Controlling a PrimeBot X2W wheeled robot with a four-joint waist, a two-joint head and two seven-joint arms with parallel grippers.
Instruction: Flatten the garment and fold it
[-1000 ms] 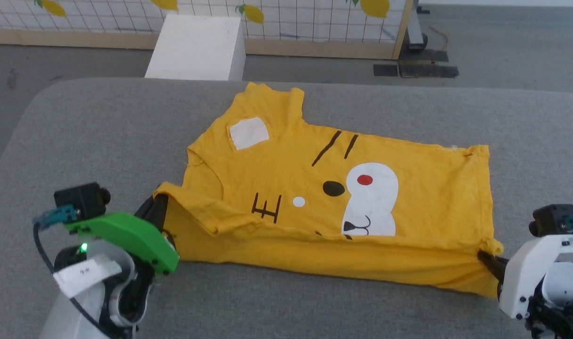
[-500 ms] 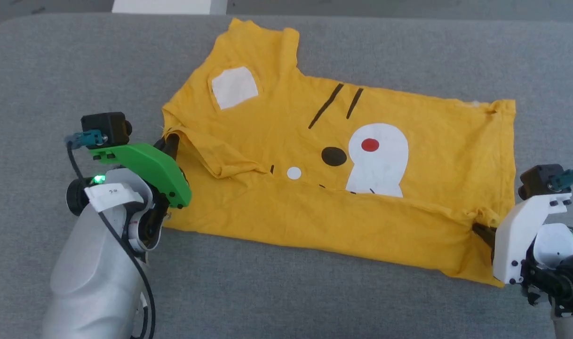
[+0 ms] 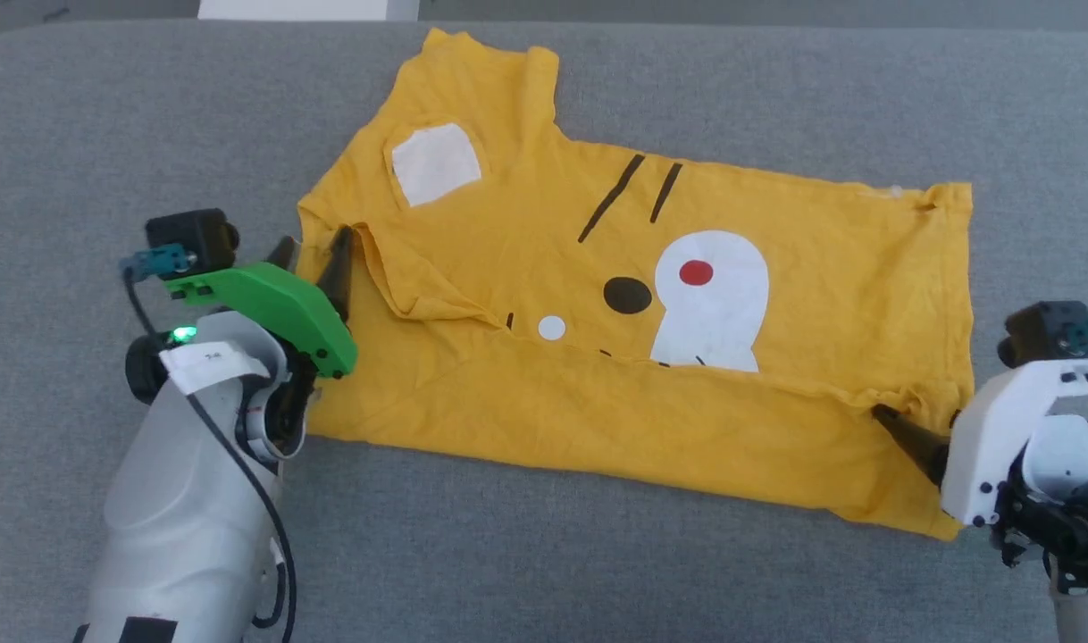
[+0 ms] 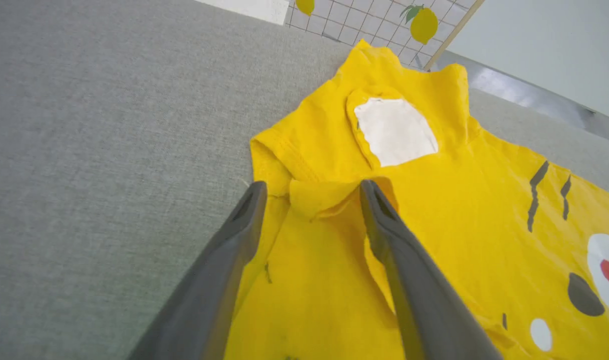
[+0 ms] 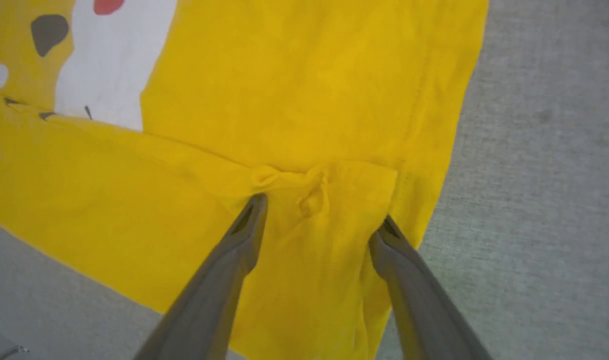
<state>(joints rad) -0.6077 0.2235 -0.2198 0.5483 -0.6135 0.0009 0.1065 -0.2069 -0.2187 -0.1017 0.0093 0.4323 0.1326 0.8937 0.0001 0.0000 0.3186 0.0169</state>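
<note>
The left claw (image 3: pixel 313 243) was open at the left end of the t-shirt (image 3: pixel 830 277). Its two dark fingers (image 4: pixel 384 235) were spread apart, and nothing was pinched between them. In the left wrist view a small turned-over flap of yellow cloth lay in the gap between the tips, loose on the cloth beneath. One finger sat over the shirt's edge next to the bare grey counter (image 3: pixel 151 116), and the other sat over the shirt.

The t-shirt lay across the middle of the counter, mostly flat, with a sleeve pointing to the far side near a white box (image 3: pixel 307 9). A white patch (image 3: pixel 435 162) showed near that sleeve. To its right were two black strokes (image 3: pixel 638 187), a black oval (image 3: pixel 627 295) and a large white shape (image 3: pixel 712 304) with a red dot (image 3: pixel 695 272). The near long edge was folded up over the front in a wide band, which hid the bottom of the white shape.

At the right end the right claw (image 5: pixel 323 209) was also open. Its fingers straddled a small bunched knot of cloth at the end of the folded band, with the tips low over the cloth and gripping nothing.
</note>
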